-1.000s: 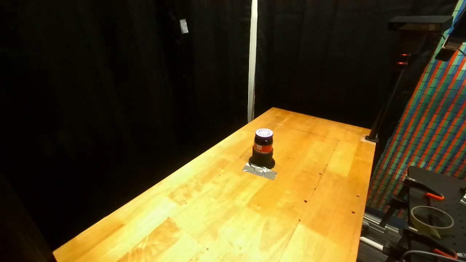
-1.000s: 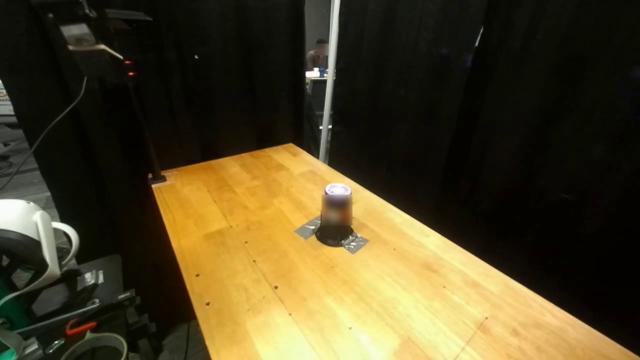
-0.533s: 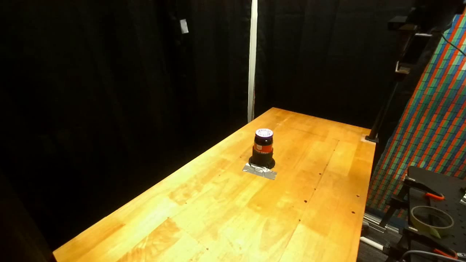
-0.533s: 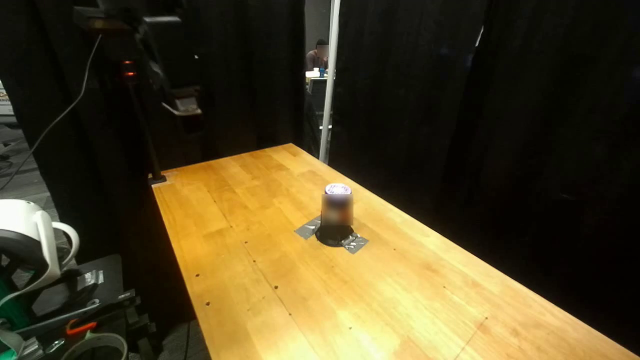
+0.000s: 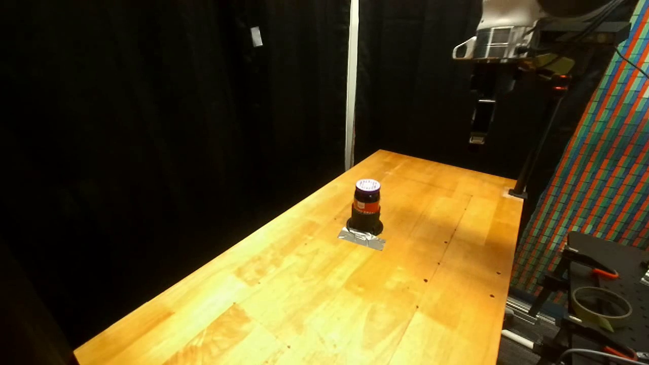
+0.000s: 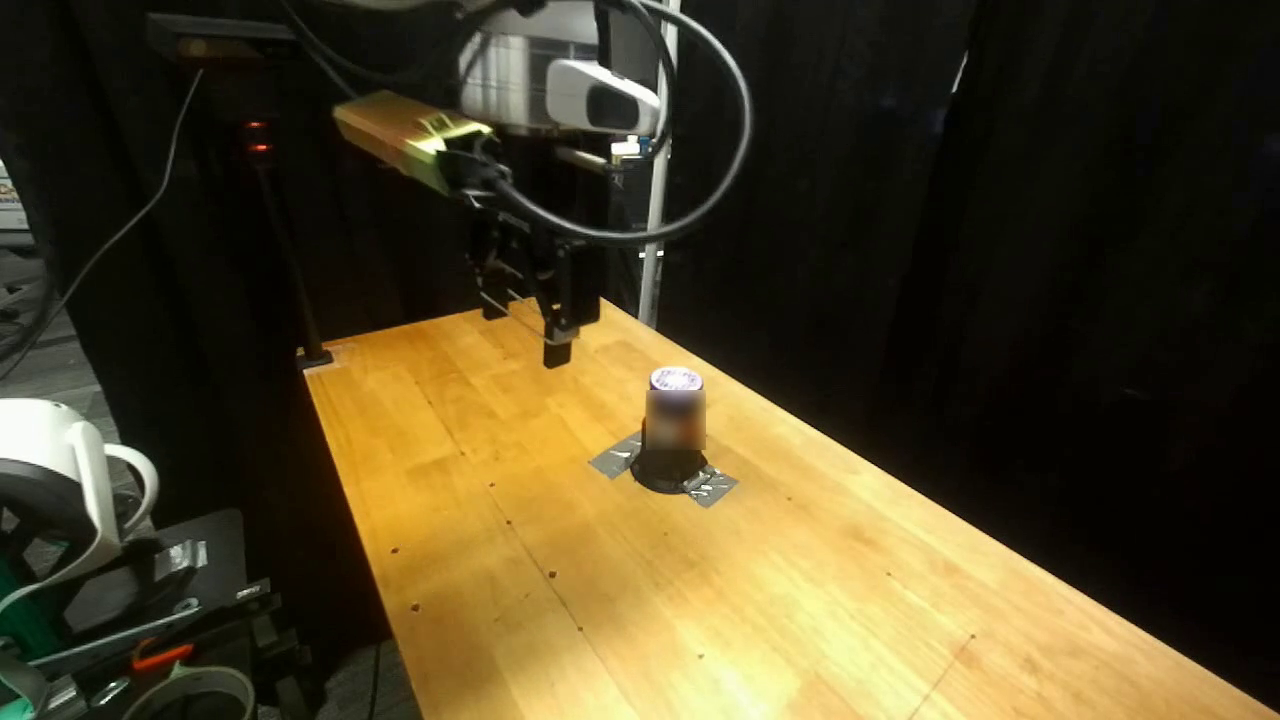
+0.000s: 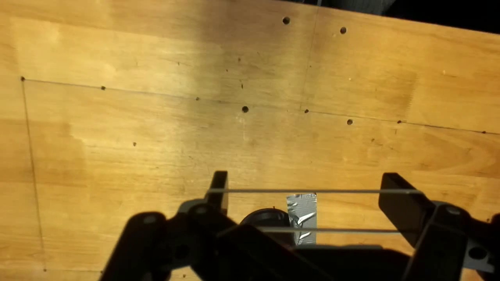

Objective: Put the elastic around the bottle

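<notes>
The small bottle (image 5: 366, 206) stands upright on the table, with a white-topped cap, an orange label and a black lower part. In an exterior view its middle is blurred and its cap (image 6: 676, 379) shows. In the wrist view only the black base (image 7: 267, 213) shows; my gripper hides the rest. My gripper (image 6: 524, 335) points down, above the table and apart from the bottle. In the wrist view my gripper (image 7: 305, 175) is open, fingers wide apart. The thin pale elastic (image 7: 340, 191) is stretched around both fingers as two strands.
Silver tape (image 5: 362, 238) fixes the base to the wooden table (image 5: 304, 304). A dark stand (image 5: 518, 192) rises at the table's far corner. A side cart (image 5: 603, 253) with a tape roll (image 5: 603, 306) stands beside the table. A cable (image 6: 745, 130) loops from the arm.
The arm has swung from the top edge of both exterior views to over the table, and the gripper now points down. The bottle has not moved.
</notes>
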Controlling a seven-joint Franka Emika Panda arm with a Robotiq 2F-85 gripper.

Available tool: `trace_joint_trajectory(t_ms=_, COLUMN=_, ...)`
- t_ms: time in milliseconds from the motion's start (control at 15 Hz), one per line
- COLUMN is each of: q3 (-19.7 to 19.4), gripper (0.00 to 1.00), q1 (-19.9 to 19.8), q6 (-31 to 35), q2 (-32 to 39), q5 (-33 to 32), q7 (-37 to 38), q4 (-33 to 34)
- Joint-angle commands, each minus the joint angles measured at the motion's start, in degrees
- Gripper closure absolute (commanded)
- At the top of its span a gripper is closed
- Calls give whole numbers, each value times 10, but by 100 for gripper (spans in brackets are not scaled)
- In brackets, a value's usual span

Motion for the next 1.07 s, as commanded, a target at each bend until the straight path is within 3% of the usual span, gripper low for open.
trace_joint_trajectory(t_ms=0, q3=9, gripper=0, q1=4, q6=20, q2=149, q5=16, q7=-23, q4=126)
trace_joint_trajectory(t_ms=267, q3=23, gripper=0, q1=-3, q6=35, q2=286, q5=2, q7=-26, q4=257)
trace_joint_trajectory(t_ms=600, q3=34, gripper=0, q1=-8, q6=7, q2=423, q5=-1, q7=-29, q4=420)
trace_joint_trajectory(t_ms=1000, q3=41, gripper=0, q1=-8, q6=1, q2=511, q5=-2, q7=-25, q4=525)
